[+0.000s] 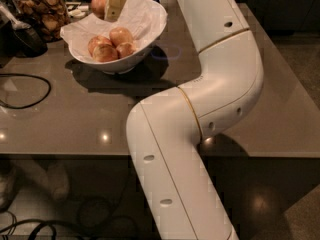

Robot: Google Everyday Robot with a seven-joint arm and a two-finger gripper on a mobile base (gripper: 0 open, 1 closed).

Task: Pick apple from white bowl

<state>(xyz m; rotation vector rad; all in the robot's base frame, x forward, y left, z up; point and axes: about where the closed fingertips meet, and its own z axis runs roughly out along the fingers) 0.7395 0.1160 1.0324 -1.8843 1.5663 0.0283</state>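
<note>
Claw [108, 7] with apple [97, 4] above white bowl [151, 30]

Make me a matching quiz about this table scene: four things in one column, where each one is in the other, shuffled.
1. apple
2. white bowl
3. glass jar
4. end effector

A. on the table, paler apples inside
B. at the top edge, closed on the apple
C. up in the air above the bowl
D. far left, behind the bowl, holding brown snacks

Pairs: 1-C, 2-A, 3-D, 4-B.
</note>
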